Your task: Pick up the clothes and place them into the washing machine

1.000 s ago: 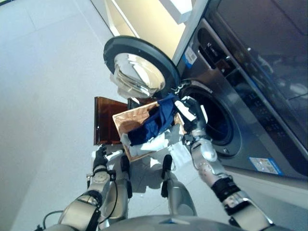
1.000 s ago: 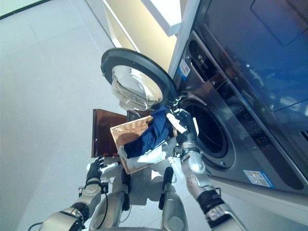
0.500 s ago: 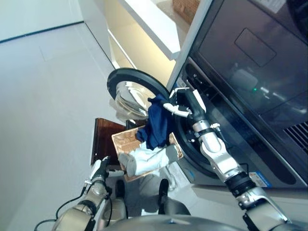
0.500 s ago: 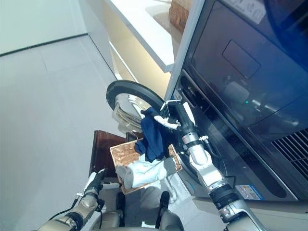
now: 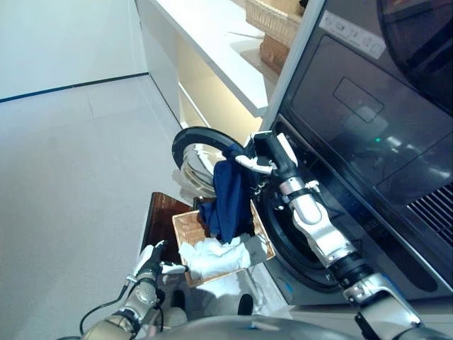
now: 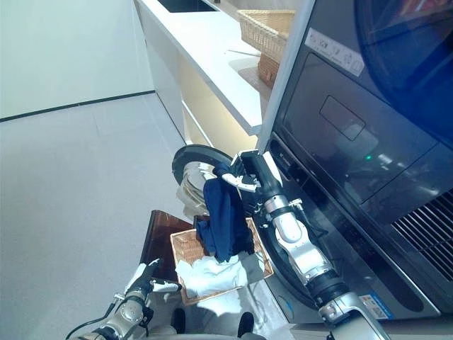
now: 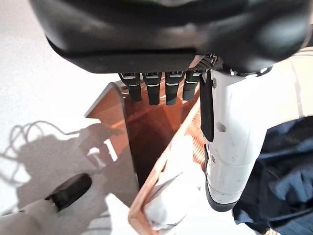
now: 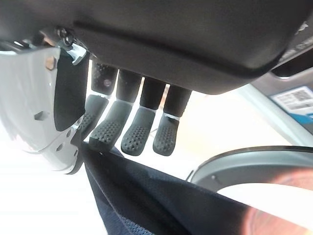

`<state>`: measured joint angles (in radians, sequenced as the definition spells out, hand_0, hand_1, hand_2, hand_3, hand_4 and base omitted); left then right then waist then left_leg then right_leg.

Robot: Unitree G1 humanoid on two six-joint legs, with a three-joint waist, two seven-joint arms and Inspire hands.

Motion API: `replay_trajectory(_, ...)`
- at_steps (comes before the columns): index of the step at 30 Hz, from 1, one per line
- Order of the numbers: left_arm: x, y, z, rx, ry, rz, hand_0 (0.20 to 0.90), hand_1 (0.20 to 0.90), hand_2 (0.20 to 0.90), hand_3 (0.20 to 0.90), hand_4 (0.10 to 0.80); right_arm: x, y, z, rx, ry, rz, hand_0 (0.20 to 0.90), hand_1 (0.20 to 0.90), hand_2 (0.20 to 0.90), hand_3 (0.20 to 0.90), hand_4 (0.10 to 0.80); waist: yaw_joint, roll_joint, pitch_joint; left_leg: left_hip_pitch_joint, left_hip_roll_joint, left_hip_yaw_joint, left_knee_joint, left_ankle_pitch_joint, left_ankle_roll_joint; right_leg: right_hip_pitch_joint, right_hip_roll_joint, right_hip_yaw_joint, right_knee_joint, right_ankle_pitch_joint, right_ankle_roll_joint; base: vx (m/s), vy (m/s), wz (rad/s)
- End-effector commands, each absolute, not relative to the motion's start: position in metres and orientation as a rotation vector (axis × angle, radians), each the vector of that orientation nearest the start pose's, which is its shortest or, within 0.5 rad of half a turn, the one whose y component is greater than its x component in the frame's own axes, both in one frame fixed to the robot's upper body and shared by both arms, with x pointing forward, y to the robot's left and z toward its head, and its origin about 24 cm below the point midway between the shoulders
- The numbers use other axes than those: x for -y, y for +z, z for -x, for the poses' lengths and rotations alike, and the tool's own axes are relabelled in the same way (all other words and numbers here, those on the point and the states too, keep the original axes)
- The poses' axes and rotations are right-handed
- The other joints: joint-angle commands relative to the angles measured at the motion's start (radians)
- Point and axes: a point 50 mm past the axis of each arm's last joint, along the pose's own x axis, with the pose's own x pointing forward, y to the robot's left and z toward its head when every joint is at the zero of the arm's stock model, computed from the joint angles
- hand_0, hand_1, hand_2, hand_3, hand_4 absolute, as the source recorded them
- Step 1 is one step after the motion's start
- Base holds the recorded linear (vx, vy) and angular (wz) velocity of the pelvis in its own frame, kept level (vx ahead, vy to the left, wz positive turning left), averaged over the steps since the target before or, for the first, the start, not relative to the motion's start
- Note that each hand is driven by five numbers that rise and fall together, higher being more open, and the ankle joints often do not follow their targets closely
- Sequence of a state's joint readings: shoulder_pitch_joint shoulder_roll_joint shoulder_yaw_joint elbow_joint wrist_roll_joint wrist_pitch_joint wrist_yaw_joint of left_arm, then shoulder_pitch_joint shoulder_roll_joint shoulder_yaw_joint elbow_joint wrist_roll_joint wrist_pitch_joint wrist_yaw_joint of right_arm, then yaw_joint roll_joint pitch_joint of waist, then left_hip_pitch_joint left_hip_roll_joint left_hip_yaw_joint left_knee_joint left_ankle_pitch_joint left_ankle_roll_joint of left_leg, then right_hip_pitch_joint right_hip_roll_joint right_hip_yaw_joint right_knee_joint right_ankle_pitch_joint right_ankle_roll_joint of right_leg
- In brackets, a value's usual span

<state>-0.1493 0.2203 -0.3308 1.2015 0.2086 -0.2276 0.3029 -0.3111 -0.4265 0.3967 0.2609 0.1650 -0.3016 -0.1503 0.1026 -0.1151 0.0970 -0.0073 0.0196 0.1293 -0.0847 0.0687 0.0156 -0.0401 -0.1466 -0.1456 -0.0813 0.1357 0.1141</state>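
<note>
My right hand (image 5: 267,151) is shut on a navy cloth (image 5: 230,195), pinched between thumb and fingers (image 8: 137,133). The cloth (image 8: 171,205) hangs from the hand in front of the washing machine's round opening (image 5: 287,230), above the wicker basket (image 5: 185,228). The basket rests on the low brown box (image 5: 159,216) and holds white clothes (image 5: 212,256). My left hand (image 5: 148,261) is low beside the box, open and empty. Its wrist view shows its fingers (image 7: 156,89) over the box (image 7: 146,125) and the basket's rim (image 7: 159,176).
The machine's round door (image 5: 185,138) stands open to the left, just behind the hanging cloth. A white counter (image 5: 212,35) with wicker baskets (image 5: 276,18) runs along the back. A dark upper machine panel (image 5: 354,106) sits above the opening. Grey floor (image 5: 71,177) lies to the left.
The camera has tilted up. My right hand has lifted the navy cloth out of the basket and up level with the top of the machine's opening. My left hand stays low.
</note>
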Motion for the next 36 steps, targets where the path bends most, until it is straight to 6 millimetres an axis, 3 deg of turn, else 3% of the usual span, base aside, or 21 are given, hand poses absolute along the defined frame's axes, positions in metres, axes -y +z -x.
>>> replay_trajectory(1,-0.176,-0.103,-0.223,-0.484,-0.127,-0.707,0.9,0.9,0.9,0.9,0.8,0.138,0.138,-0.316,0.521,0.208,0.222,0.2,0.2,0.2,0.2,0.3,0.033,0.028,-0.059,0.03,-0.024,-0.019,-0.003,-0.059,-0.054,0.054,0.025,0.005,0.054,-0.039,0.034,0.009,-0.012,0.06)
replay_trajectory(21,-0.16,-0.046,-0.278,-0.206,-0.142,-0.635,0.9,0.9,0.9,0.9,0.8,0.135,0.161,-0.3,0.615,0.284,0.193,0.2,0.2,0.2,0.2,0.3,0.012,0.03,-0.091,0.057,-0.017,-0.021,-0.003,-0.062,-0.059,0.075,0.031,-0.001,0.06,-0.053,0.027,0.003,-0.002,0.03)
replay_trajectory(36,-0.138,-0.033,-0.295,-0.159,-0.169,-0.61,0.9,0.9,0.9,0.9,0.8,0.119,0.182,-0.287,0.708,0.395,0.121,0.2,0.2,0.2,0.2,0.3,-0.014,0.026,-0.094,0.064,-0.009,-0.009,-0.003,-0.061,-0.062,0.069,0.041,0.013,0.063,-0.051,0.023,0.0,-0.001,-0.01)
